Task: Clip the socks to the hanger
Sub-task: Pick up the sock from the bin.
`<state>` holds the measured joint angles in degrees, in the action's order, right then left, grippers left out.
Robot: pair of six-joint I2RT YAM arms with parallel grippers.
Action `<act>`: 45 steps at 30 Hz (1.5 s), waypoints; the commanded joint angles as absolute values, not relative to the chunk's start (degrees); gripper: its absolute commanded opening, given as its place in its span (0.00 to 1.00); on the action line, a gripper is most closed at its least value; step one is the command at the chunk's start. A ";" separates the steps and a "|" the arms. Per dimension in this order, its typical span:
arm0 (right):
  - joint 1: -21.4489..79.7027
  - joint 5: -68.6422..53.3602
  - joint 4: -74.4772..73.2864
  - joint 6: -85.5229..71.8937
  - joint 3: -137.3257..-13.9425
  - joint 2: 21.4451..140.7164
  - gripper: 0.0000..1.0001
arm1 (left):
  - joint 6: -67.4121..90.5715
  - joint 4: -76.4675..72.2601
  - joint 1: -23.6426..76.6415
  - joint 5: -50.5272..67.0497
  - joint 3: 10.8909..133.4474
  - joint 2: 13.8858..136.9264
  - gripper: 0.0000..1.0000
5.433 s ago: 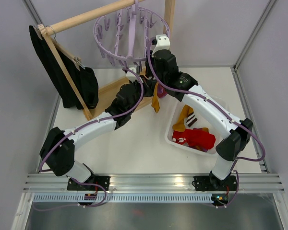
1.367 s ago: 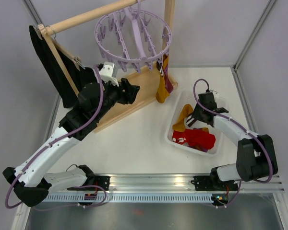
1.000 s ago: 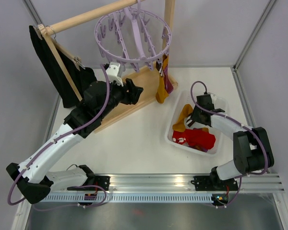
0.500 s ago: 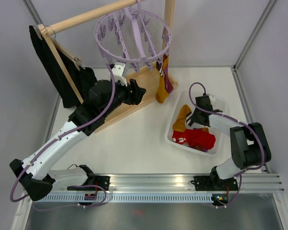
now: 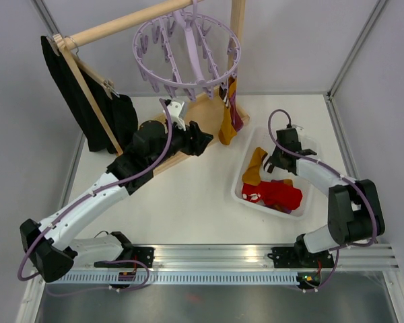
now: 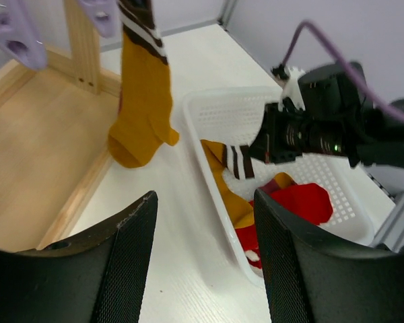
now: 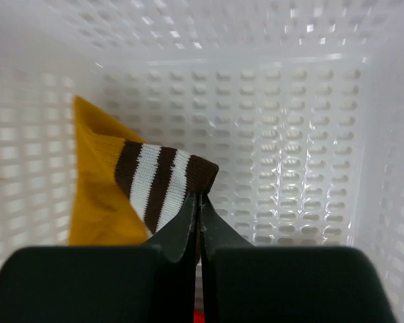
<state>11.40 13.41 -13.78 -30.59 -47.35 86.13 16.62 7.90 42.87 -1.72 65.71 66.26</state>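
The right pincer is inside the white basket, its fingers pressed tight together on the brown-and-white striped cuff of a mustard sock. That sock lies along the basket's left wall, with its cuff raised toward the basket's middle. In the part of the basket nearest the arms' bases lie red socks, and a scrap of purple cloth shows at their near edge. The left pincer hovers off the basket's left side, above the bench. Its fingers are spread wide with nothing between them, and they point toward the basket. Beyond the basket's far left corner the lavender hanger hangs from a wooden rack. A second mustard sock dangles from a peg on the side of the ring closest to the basket, with a maroon strip showing just beside it. Far to the left of the basket a black garment hangs on the rack.
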 commanded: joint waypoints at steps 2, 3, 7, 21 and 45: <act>11.16 11.69 -18.19 -29.27 -55.27 79.99 0.00 | 15.03 -10.14 43.07 8.15 60.30 66.79 0.64; 11.16 10.99 -18.89 -28.92 -56.15 79.63 0.00 | 14.68 -12.28 43.33 8.87 59.51 67.32 0.64; 11.16 8.88 -23.01 -28.74 -60.20 77.96 0.00 | 11.43 -23.45 45.00 10.02 55.82 71.71 0.64; 11.25 5.89 -33.21 -29.00 -74.78 75.59 0.00 | 3.87 -52.72 54.49 -2.01 56.59 93.06 0.66; 11.25 4.66 -38.23 -29.62 -80.68 73.92 0.00 | -10.02 -62.41 64.34 -26.63 75.23 117.42 0.68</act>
